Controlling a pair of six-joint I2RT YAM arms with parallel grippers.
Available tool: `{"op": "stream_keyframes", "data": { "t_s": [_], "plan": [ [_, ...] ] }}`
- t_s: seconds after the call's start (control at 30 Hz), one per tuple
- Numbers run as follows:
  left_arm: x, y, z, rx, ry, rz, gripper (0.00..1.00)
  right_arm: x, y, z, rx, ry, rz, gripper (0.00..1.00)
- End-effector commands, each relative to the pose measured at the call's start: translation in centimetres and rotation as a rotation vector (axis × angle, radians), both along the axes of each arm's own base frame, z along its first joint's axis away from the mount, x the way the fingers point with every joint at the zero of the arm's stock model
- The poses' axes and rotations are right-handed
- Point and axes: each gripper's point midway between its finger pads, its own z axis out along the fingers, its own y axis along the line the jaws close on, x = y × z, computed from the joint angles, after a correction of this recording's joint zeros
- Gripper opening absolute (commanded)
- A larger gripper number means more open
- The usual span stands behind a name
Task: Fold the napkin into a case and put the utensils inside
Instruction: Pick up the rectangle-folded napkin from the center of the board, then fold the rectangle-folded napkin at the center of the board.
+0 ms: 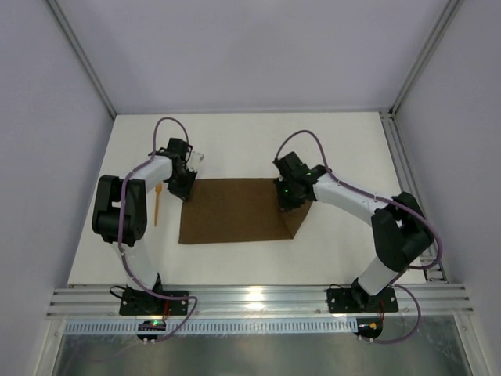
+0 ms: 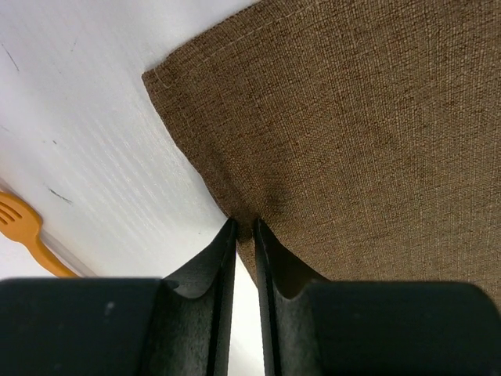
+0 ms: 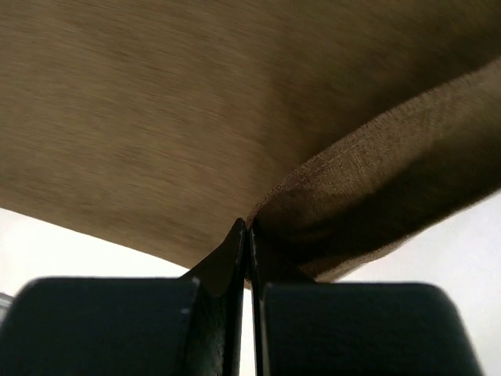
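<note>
White table point(image 1: 235, 141) carries the napkin point(image 1: 235, 213) at its middle. At its far-left edge the left gripper point(image 2: 245, 227) pinches the cloth. The right gripper point(image 3: 247, 229) is clamped on the near-right corner, raised into a fold.

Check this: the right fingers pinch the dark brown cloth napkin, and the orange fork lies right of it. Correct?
Not quite. The right fingers do pinch the dark brown cloth napkin, but the orange fork lies left of it, as the top external view shows.

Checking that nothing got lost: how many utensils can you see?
1. An orange fork lies on the table, left of the napkin. Another may be hidden under the cloth.
</note>
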Motion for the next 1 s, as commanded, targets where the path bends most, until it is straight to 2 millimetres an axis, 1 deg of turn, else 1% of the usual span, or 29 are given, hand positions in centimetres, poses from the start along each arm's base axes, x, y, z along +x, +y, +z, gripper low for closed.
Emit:
{"op": "stream_keyframes", "data": {
  "t_s": [0.0,0.03,0.07,0.13,0.17,0.23,0.27,0.3,0.33,0.37,0.4,0.43,0.47,0.5,0.53,0.63,0.7,0.73,0.8,0.87,0.9,0.97],
  "plan": [
    [-1.2,0.2,-1.9,-0.013,0.052,0.001,0.16,1.0,4.4,1.0,-0.046,-0.051,0.106,0.03],
    [-1.2,0.2,-1.9,-0.017,0.054,0.004,0.15,1.2,5.6,0.0,-0.063,-0.032,0.133,0.03],
    [-1.2,0.1,-2.0,-0.026,0.055,0.002,0.15,1.5,8.7,1.5,-0.033,-0.073,0.185,0.03],
    [-1.5,0.1,-2.2,-0.033,0.062,0.0,0.13,1.7,11.7,1.9,-0.021,-0.097,0.242,0.03],
    [-1.6,0.1,-2.3,-0.038,0.064,-0.002,0.13,2.0,14.4,2.0,-0.014,-0.119,0.285,0.03],
    [-1.7,0.1,-2.5,-0.047,0.069,0.001,0.13,2.2,17.1,2.0,-0.002,-0.133,0.33,0.03],
    [-1.7,0.1,-2.6,-0.049,0.072,0.0,0.12,3.0,19.1,1.9,0.011,-0.146,0.352,0.03],
    [-1.8,0.0,-2.6,-0.061,0.074,0.0,0.12,2.5,20.7,1.7,0.014,-0.149,0.386,0.03],
    [-1.8,0.0,-2.6,-0.067,0.076,0.002,0.12,2.4,21.5,1.5,0.007,-0.146,0.411,0.03],
    [-1.9,0.1,-2.7,-0.074,0.08,0.006,0.12,2.8,23.4,1.7,0.024,-0.163,0.433,0.03],
    [-1.9,0.1,-2.7,-0.076,0.082,0.007,0.12,2.2,24.5,1.7,0.03,-0.17,0.46,0.03],
    [-2.0,0.2,-2.8,-0.078,0.083,0.006,0.11,2.3,25.8,2.6,0.051,-0.2,0.485,0.03],
    [-2.2,0.2,-3.1,-0.08,0.091,0.008,0.11,2.1,26.6,2.6,0.057,-0.209,0.502,0.03],
    [-2.3,0.3,-3.2,-0.086,0.096,0.009,0.11,1.4,27.6,2.3,0.058,-0.214,0.53,0.03],
    [-2.5,0.2,-3.4,-0.094,0.103,0.009,0.11,1.4,28.4,2.9,0.07,-0.242,0.555,0.03],
    [-2.4,0.4,-3.5,-0.112,0.105,0.023,0.08,-0.5,30.4,3.2,0.132,-0.241,0.633,0.03],
    [-2.4,0.6,-3.5,-0.117,0.109,0.033,0.07,-1.1,30.9,3.3,0.147,-0.252,0.663,0.03],
    [-2.3,0.5,-3.5,-0.127,0.108,0.034,0.06,-1.8,31.3,3.6,0.17,-0.263,0.685,0.03],
    [-2.3,0.6,-3.5,-0.137,0.109,0.042,0.04,-2.2,32.0,4.4,0.195,-0.297,0.706,0.03],
    [-2.3,0.6,-3.4,-0.148,0.11,0.047,0.02,-3.0,32.3,5.2,0.218,-0.318,0.728,0.03],
    [-2.4,0.6,-3.4,-0.154,0.114,0.05,0.01,-3.0,32.8,5.8,0.244,-0.344,0.733,0.03],
    [-2.5,0.6,-3.4,-0.172,0.12,0.056,0.0,-3.8,32.8,6.3,0.281,-0.348,0.751,0.03]
  ]
}}
